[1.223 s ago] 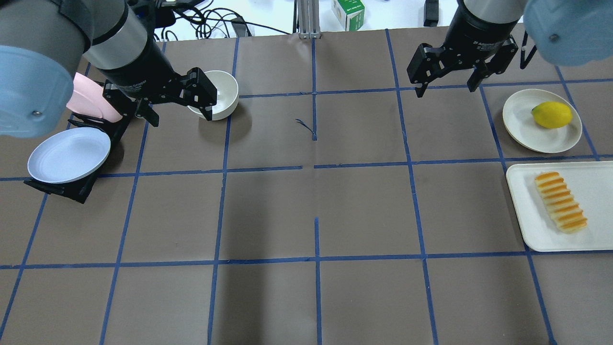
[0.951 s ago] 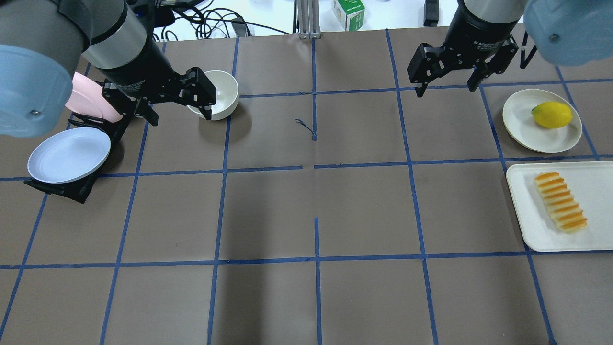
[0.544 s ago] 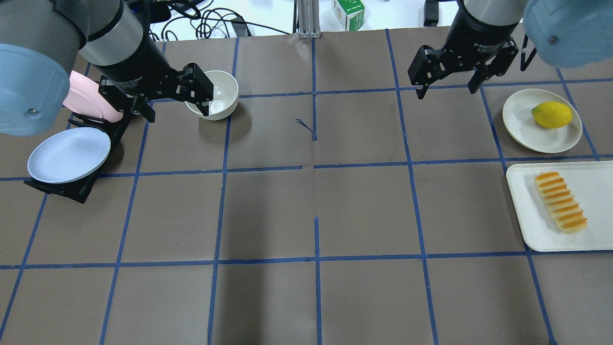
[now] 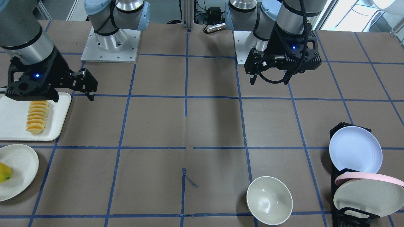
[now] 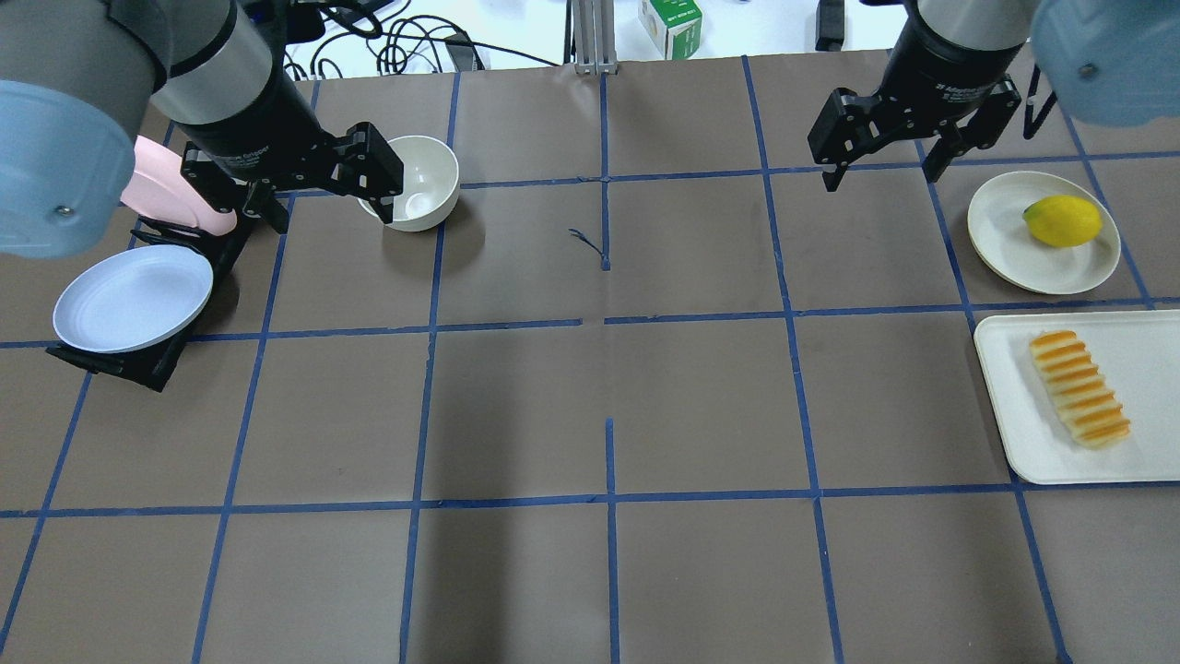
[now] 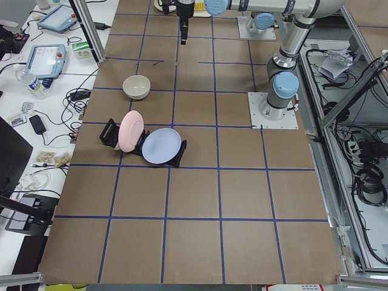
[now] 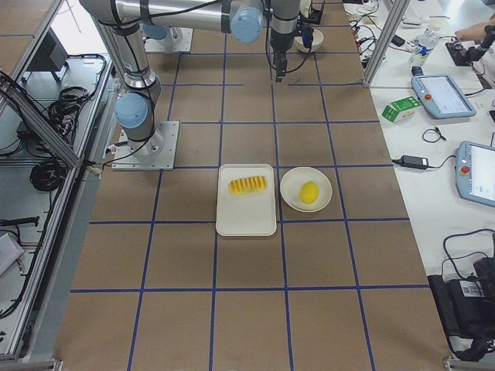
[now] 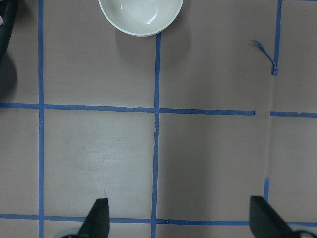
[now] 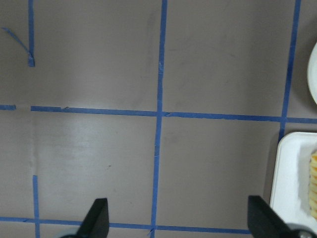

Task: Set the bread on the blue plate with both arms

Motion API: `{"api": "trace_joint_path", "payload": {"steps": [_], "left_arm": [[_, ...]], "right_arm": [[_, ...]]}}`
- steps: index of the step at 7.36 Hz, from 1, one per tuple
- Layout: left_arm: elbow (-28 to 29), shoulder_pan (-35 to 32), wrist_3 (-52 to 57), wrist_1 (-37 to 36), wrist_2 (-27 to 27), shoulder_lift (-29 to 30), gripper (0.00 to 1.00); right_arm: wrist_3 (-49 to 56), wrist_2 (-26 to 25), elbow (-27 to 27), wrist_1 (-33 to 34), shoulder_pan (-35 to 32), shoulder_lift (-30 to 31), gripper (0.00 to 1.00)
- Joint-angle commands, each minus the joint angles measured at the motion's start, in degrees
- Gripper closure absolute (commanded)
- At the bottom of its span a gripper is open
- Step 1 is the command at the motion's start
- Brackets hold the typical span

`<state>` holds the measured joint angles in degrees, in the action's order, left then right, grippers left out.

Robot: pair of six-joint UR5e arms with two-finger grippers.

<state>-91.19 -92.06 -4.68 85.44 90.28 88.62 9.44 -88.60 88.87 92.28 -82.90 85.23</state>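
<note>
On the robot's right side of the table, the bread (image 5: 1079, 389) lies flat on a white tray (image 5: 1000, 415), and nothing touches it. Just beyond the tray, a lemon (image 5: 1062, 220) sits on a cream plate (image 5: 1005, 231). The blue plate (image 5: 134, 297) is far away on the robot's left side. It leans tilted in a black rack (image 5: 147, 369), with a pink plate (image 5: 166, 189) in the slot behind it. Bread and plate are well apart, and this is probably why two arms are needed: one for each thing, each on its own side.

The left gripper (image 5: 336, 210) hangs above the table between the rack and a white bowl (image 5: 429, 180). Its jaws are spread wide and hold nothing. The right gripper (image 5: 880, 175) hangs near the far edge, not yet over the tray, and it too is spread wide and empty. In my judgement both arms are only at the approach, so no step of the task is done.

The table (image 5: 516, 415) is covered with brown paper, and blue tape divides it into large squares. The paper looks flat and matte. Past the far edge there is a white bench with black cables (image 5: 406, 41) and a small green and white carton (image 5: 670, 23). The side views show control tablets (image 7: 441, 93) on benches along the table.
</note>
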Motion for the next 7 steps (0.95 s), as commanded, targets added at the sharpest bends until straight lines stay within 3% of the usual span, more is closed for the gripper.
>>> {"api": "trace_joint_path", "payload": {"steps": [1,3,7], "left_arm": [[0.0,0.0,0.0,0.1,0.2,0.0,0.0],[0.0,0.0,0.0,0.1,0.2,0.0,0.0],[0.0,0.0,-0.1,0.1,0.5,-0.1,0.0]], "right_arm": [[8.3,-0.6,2.4,0.6,4.1,0.0,0.0],[13.0,-0.4,4.3,0.9,9.8,-0.1,0.0],[29.4,-1.0,17.1,16.9,22.7,0.0,0.0]]}}
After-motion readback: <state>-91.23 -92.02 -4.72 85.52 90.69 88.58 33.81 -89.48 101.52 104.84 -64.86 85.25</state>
